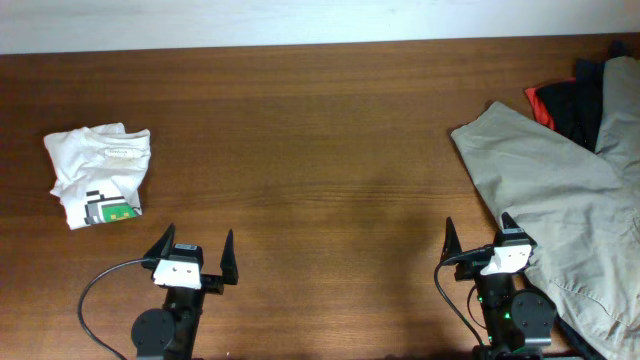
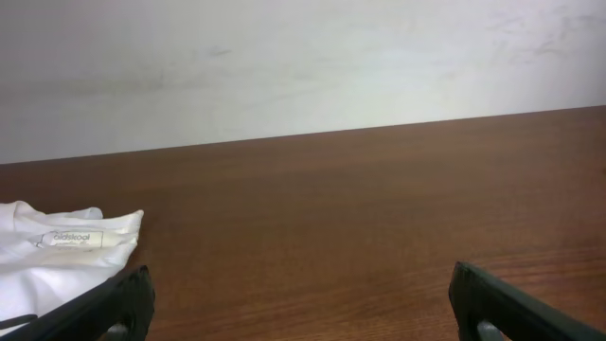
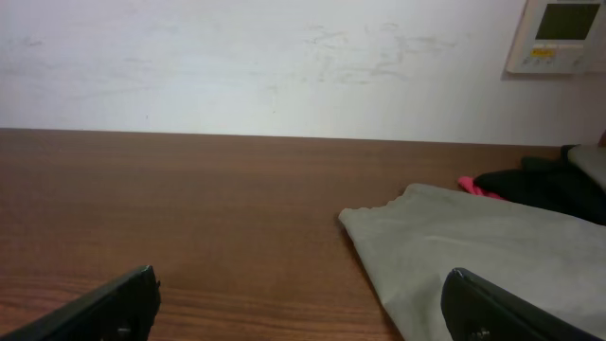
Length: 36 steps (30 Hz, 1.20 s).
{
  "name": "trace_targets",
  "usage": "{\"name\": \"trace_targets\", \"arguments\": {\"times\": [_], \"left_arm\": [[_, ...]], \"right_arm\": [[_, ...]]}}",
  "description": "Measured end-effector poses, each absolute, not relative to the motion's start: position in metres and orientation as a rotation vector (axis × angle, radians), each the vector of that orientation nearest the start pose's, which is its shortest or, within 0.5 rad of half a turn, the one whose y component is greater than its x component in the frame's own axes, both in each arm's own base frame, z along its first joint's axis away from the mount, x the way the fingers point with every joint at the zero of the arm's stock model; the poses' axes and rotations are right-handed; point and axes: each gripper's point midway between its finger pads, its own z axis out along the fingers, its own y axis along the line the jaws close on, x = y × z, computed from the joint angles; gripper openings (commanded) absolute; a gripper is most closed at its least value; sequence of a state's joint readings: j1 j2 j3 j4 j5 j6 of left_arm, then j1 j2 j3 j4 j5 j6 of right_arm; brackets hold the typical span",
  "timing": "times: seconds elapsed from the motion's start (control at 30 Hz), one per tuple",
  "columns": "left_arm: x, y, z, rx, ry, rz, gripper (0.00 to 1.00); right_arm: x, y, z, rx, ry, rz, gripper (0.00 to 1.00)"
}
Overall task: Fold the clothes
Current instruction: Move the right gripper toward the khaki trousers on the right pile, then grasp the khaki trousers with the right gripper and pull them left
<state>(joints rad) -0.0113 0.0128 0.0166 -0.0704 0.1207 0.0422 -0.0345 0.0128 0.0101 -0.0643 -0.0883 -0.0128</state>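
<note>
Left gripper [image 1: 197,240] and right gripper [image 1: 478,232] sit parked near, wide and empty; khaki trousers [image 1: 560,190] lie unfolded at right, apparently awaiting a first grasp.

Matt khaki cloth trousers [image 1: 565,190] lie on a smooth, faintly glossy wood-grain table [image 1: 320,130].

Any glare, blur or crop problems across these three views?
Overhead: even light, no hard shadows, but the large khaki-beige cotton trousers run off the right edge. Left wrist: small white tee reads bright with faint folds, fingers underexposed. Right wrist: sharp, fingers also near-black.
</note>
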Motion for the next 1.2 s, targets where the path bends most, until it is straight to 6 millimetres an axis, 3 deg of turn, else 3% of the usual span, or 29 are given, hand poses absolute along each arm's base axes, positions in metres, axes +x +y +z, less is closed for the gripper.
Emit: {"name": "trace_targets", "arguments": {"times": [0.27,0.3,0.33,0.37,0.47,0.6,0.67,0.7,0.77,0.9,0.93,1.03,1.2], "left_arm": [[0.244,-0.024,0.156,0.136,1.677,-0.080,0.99],[0.243,-0.024,0.156,0.136,1.706,-0.082,0.99],[0.242,-0.024,0.162,0.136,1.739,-0.087,0.99],[0.243,-0.024,0.173,0.136,1.757,-0.088,0.99],[0.257,-0.024,0.211,0.132,1.877,-0.099,0.99],[0.285,-0.025,0.208,0.125,2.143,-0.118,0.99],[0.285,-0.025,0.196,0.121,2.328,-0.133,0.99],[0.295,-0.025,0.197,0.119,2.379,-0.136,0.99],[0.298,-0.025,0.191,0.117,2.427,-0.140,0.99],[0.298,-0.025,0.179,0.115,2.477,-0.144,0.99],[0.298,-0.025,0.179,0.115,2.477,-0.143,0.99],[0.297,-0.025,0.178,0.115,2.480,-0.144,0.99],[0.297,-0.025,0.179,0.115,2.479,-0.144,0.99]], "right_arm": [[0.242,0.015,0.159,0.022,1.688,0.170,0.99],[0.240,0.015,0.165,0.029,1.699,0.175,0.99],[0.238,0.015,0.186,0.033,1.690,0.180,0.99],[0.237,0.015,0.192,0.037,1.704,0.183,0.99],[0.248,0.014,0.214,0.059,1.879,0.185,0.99],[0.281,0.013,0.218,0.019,2.242,0.151,0.99],[0.296,0.013,0.210,0.006,2.406,0.151,0.99],[0.312,0.012,0.206,0.004,2.459,0.152,0.99],[0.328,0.006,0.190,0.017,2.508,0.111,0.99],[0.359,-0.026,0.108,0.068,2.699,-0.120,0.98],[0.365,-0.029,0.082,0.072,2.752,-0.149,0.94],[0.379,-0.034,0.037,0.073,2.803,-0.186,0.81],[0.411,-0.048,0.021,0.098,2.710,-0.290,0.71]]}}
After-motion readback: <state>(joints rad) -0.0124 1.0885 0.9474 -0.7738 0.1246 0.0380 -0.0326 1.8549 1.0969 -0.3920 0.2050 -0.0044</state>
